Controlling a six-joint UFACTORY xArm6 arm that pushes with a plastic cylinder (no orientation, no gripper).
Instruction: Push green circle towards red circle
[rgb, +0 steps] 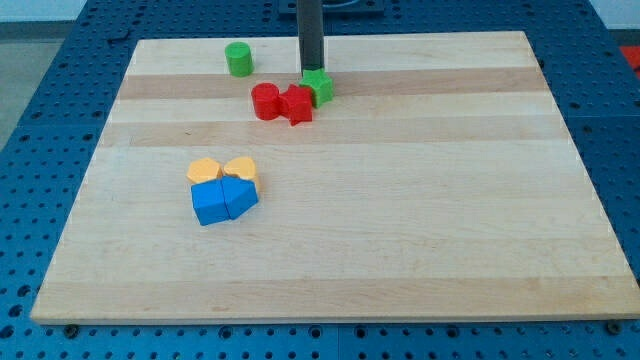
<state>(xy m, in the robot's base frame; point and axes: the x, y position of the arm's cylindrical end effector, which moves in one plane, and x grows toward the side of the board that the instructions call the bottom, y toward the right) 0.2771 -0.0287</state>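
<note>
a lab bench: a wooden board (330, 250) lying on a blue perforated mounting table (40, 100).

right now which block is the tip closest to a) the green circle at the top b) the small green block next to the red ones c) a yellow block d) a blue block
b: my tip sits right at the top edge of the small green block, which touches the red cluster, while the green circle stands apart toward the view's left.
</note>
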